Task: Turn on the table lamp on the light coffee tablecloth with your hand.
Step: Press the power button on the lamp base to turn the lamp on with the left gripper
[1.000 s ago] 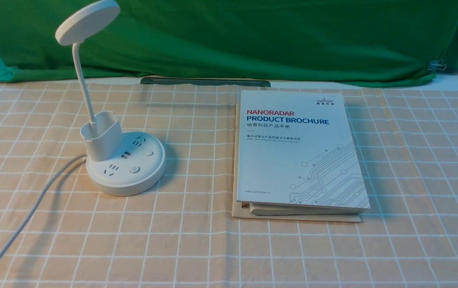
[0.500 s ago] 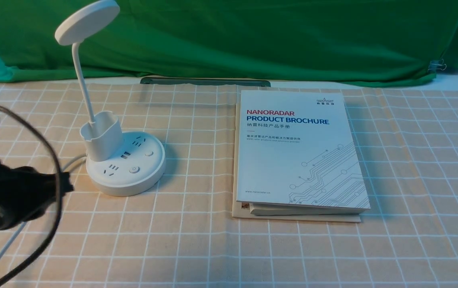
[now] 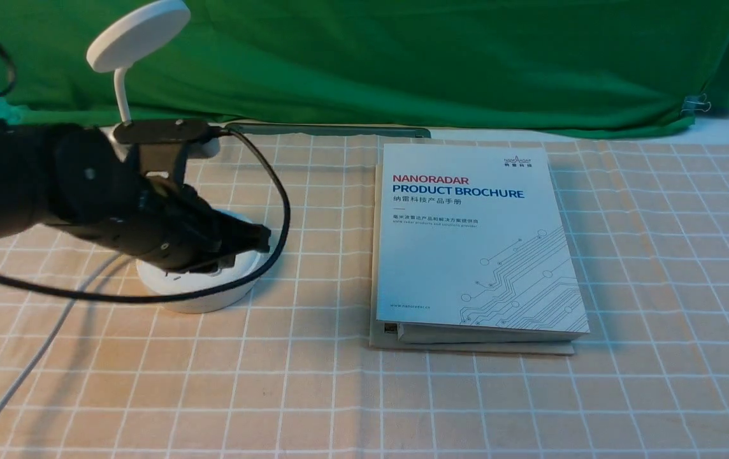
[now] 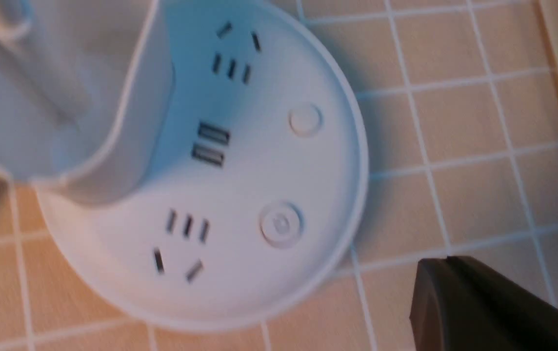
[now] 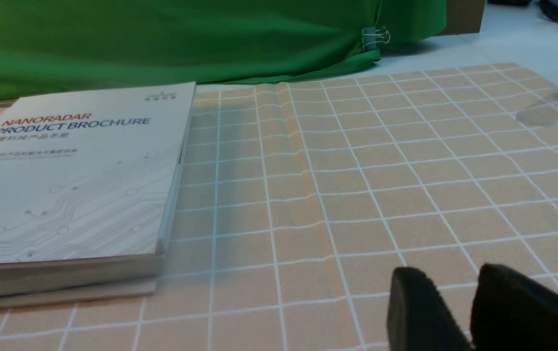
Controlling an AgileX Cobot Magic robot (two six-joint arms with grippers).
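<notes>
The white table lamp (image 3: 138,32) stands at the left on the light coffee tablecloth (image 3: 313,395). My left arm hides its pen cup and most of its round base (image 3: 199,296). My left gripper (image 3: 264,239) is shut and empty, its tip just over the base's right rim. In the left wrist view the base (image 4: 259,161) shows its sockets, a plain round button (image 4: 305,119) and a ringed power button (image 4: 281,224). The shut left gripper (image 4: 447,261) is beside the base and does not touch it. My right gripper (image 5: 449,273) hovers low over bare cloth, its fingers slightly apart.
A white "Nanoradar Product Brochure" book (image 3: 473,242) lies right of the lamp and also shows in the right wrist view (image 5: 74,185). The lamp's white cord (image 3: 20,376) runs to the front left. A green backdrop cloth (image 3: 403,64) hangs behind.
My left arm has swung in from the left edge and now reaches across the lamp's base. The lamp and the book have not moved.
</notes>
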